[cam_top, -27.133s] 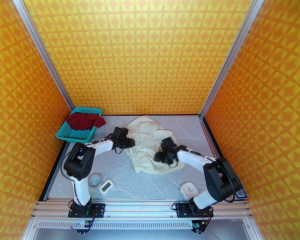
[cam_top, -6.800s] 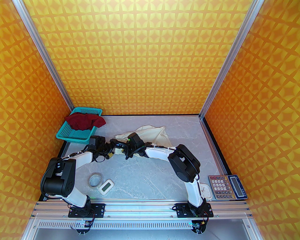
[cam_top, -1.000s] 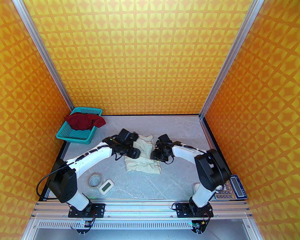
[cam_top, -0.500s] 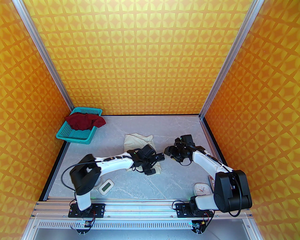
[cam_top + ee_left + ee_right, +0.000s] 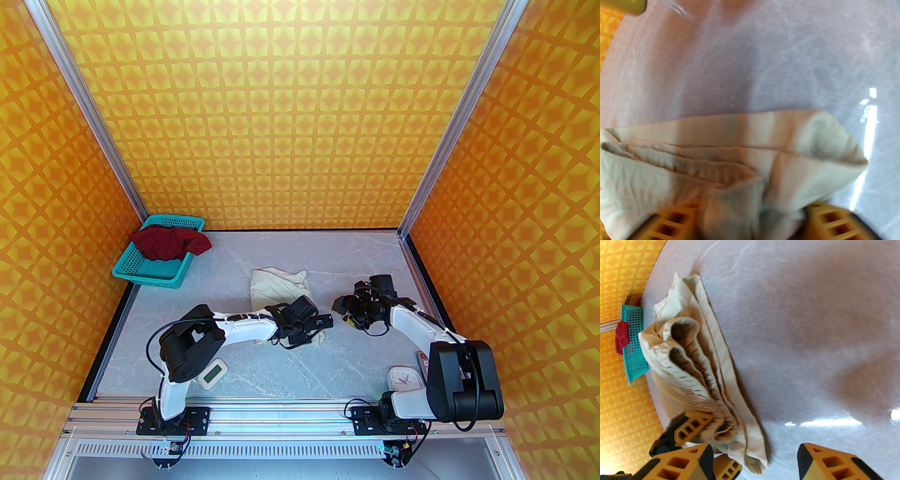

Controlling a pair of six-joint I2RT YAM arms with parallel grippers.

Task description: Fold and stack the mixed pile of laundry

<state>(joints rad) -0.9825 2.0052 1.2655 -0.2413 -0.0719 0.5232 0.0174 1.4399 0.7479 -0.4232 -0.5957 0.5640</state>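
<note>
Within the last second both arms had shifted. The right fingers had pulled off the right edge of the cream elastic-banded piece to bare counter just beside it. They were spread wide, holding nothing. The left fingers had swung from the piece's left edge to its near right corner; they stood well apart with bunched cloth between them, not visibly clamped. The piece, spread loose earlier, lay as a compact folded bundle mid-counter, so its fold looked largely done. The dark red T-shirt remained heaped in the teal mesh basket — judged the outstanding work. No brand or writing was legible — the white digital unit showed a display too small to read
</note>
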